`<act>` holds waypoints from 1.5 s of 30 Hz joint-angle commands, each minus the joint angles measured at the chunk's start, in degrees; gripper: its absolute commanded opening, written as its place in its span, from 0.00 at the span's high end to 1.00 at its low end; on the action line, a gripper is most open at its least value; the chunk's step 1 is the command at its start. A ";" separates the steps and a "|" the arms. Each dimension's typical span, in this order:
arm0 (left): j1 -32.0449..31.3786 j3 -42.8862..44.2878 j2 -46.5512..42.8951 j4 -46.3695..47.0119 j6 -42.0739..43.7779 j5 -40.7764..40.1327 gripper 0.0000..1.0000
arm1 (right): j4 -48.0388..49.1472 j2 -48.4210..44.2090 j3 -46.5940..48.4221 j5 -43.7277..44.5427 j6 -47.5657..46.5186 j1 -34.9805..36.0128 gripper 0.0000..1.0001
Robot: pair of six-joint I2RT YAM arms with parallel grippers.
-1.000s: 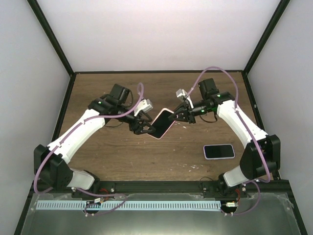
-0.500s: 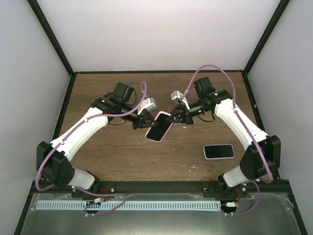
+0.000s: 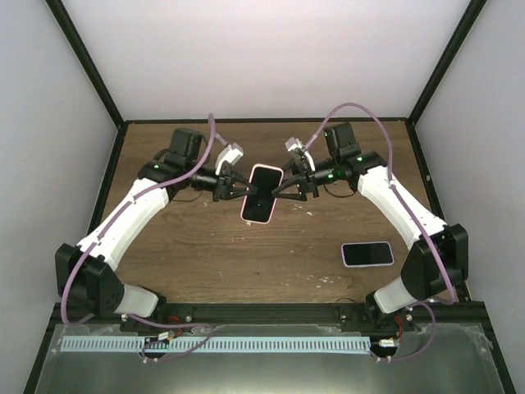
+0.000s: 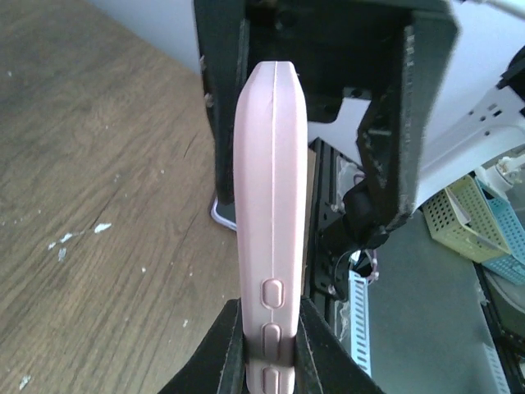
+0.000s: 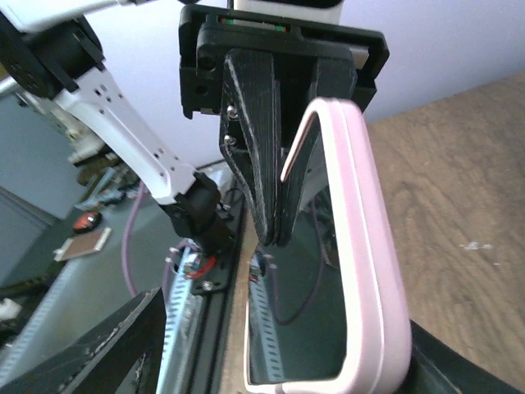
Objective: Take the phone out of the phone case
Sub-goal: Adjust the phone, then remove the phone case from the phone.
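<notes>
A phone with a dark screen sits inside a pink phone case, held in the air above the table's middle. My left gripper is shut on the case's left long edge. In the left wrist view the case stands edge-on with its side buttons between my fingertips. My right gripper is open at the case's right side. In the right wrist view its fingers stand wide apart on either side of the case and its dark screen.
A second dark phone with a lavender rim lies flat on the wooden table at the right front. Black frame posts and pale walls enclose the table. The arm bases stand at the near edge.
My left gripper has closed on the pink case and my right gripper has opened off it. The case has moved farther back and turned from slanted to nearly lengthwise.
</notes>
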 commanded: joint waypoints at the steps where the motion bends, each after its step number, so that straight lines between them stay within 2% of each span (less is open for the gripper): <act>1: 0.50 -1.87 -4.60 9.86 -4.73 6.11 1.00 | 8.43 1.36 0.55 -6.88 12.42 0.02 0.41; 3: 0.50 -2.84 -5.06 10.59 -5.18 5.79 1.00 | 9.79 2.19 1.50 -8.02 14.67 -0.04 0.45; 6: 0.50 -3.93 -5.76 11.33 -5.41 4.91 1.00 | 12.13 2.79 1.88 -9.18 18.47 -0.07 0.61; 9: 0.50 -4.50 -6.34 11.79 -5.42 3.97 1.00 | 14.24 2.77 1.46 -9.82 21.52 -0.05 0.73; 16: 0.00 -5.67 -6.62 12.27 -5.40 3.25 1.00 | 17.51 3.48 1.23 -9.46 25.43 0.63 0.82; 19: -0.11 -5.76 -6.83 12.03 -5.22 2.85 1.00 | 17.37 3.22 1.09 -8.46 25.57 0.66 0.92; 21: -0.11 -5.67 -6.85 11.75 -5.63 2.22 0.89 | 17.22 3.03 0.94 -8.37 25.64 0.56 0.99; 24: 0.82 -5.70 -7.43 8.91 -4.61 0.37 0.65 | 17.48 2.84 0.89 -8.76 26.52 0.30 0.99; 27: 2.48 -5.85 -7.90 2.65 -0.37 -0.16 0.52 | 17.92 2.71 1.11 -9.09 27.25 -0.15 0.99; 32: 3.88 -7.66 -8.94 -8.07 7.45 0.10 0.48 | 18.63 3.10 1.84 -11.23 27.78 -0.40 0.99; 40: 5.02 -14.53 -14.25 -4.88 5.58 0.24 0.48 | 18.04 2.49 0.17 -12.73 27.43 -1.63 0.99; 45: 4.62 -15.46 -14.54 -4.85 6.05 1.78 0.48 | 17.14 1.91 0.39 -9.33 26.26 -1.63 0.99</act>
